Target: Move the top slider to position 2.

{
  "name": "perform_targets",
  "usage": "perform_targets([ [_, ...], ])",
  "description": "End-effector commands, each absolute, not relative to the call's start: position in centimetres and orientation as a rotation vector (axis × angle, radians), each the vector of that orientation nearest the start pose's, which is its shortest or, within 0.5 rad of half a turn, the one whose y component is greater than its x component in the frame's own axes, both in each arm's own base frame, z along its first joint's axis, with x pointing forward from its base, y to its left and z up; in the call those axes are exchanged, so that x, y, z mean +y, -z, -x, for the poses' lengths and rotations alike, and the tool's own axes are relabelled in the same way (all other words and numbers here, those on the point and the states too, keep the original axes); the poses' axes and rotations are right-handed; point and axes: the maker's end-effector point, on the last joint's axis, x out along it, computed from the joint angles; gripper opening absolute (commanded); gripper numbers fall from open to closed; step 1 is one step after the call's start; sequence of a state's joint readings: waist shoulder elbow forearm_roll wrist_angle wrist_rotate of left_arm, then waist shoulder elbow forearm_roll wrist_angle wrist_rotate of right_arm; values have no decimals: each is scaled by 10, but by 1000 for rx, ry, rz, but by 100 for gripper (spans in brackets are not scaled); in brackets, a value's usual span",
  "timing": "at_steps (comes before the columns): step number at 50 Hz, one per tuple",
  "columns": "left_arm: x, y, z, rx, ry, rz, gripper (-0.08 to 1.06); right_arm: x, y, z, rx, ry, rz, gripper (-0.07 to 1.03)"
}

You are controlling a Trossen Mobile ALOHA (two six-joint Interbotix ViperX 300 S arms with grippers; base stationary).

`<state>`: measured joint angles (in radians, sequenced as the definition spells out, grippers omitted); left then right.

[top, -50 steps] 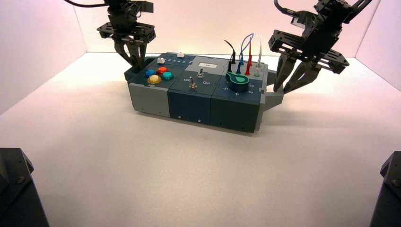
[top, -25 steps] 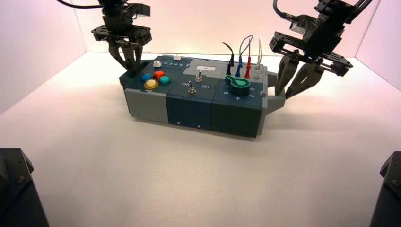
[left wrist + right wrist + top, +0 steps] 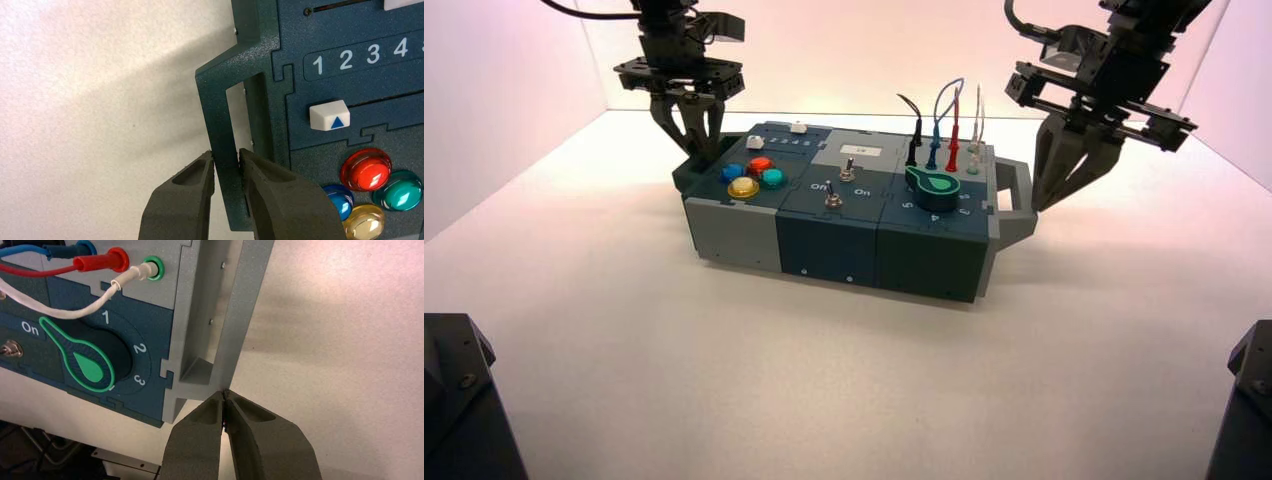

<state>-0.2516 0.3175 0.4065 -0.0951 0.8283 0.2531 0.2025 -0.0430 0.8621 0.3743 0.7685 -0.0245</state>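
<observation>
The top slider's white knob (image 3: 799,127) sits at the box's (image 3: 834,240) back left edge. In the left wrist view only its corner (image 3: 402,4) shows at the end of a slotted track (image 3: 340,5). My left gripper (image 3: 226,159) is shut on the box's teal left handle (image 3: 220,115), which lies between both fingers; from above, the left gripper (image 3: 692,150) stands left of the slider. My right gripper (image 3: 225,394) is shut on nothing, its tips at the corner of the grey right handle (image 3: 235,325); seen from above, the right gripper (image 3: 1049,195) hangs beside that handle (image 3: 1016,195).
A second white slider knob with a blue triangle (image 3: 329,115) lies under the digits 1 2 3 4 (image 3: 357,54). Coloured round buttons (image 3: 754,175), two toggle switches (image 3: 839,185), a green-pointer knob (image 3: 90,360) and plugged wires (image 3: 944,130) fill the box's top. Dark blocks (image 3: 459,400) stand at the front corners.
The box has slid forward, and its left end shifted left with my left gripper. My right gripper, open around the grey handle before, has closed beside it.
</observation>
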Motion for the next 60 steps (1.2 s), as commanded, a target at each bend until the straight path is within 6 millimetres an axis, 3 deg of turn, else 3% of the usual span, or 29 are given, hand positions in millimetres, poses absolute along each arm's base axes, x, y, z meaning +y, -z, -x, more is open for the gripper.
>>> perform_targets([
  [1, -124, -32, -354, 1506, 454, -332, -3, 96, -44, -243, 1579, -168, -237, -2],
  [23, -123, -28, -350, 1507, 481, -363, -3, 93, -40, -244, 1579, -170, -202, -2],
  [32, -123, -28, -351, 1503, 484, -368, -3, 94, -47, -255, 1527, -172, -202, -2],
  [45, -124, -28, -352, 1501, 485, -370, -3, 99, -52, -271, 1507, -179, -216, -2],
  [60, -123, -29, -352, 1501, 486, -371, -3, 114, -41, -272, 1535, -201, -207, -2],
])
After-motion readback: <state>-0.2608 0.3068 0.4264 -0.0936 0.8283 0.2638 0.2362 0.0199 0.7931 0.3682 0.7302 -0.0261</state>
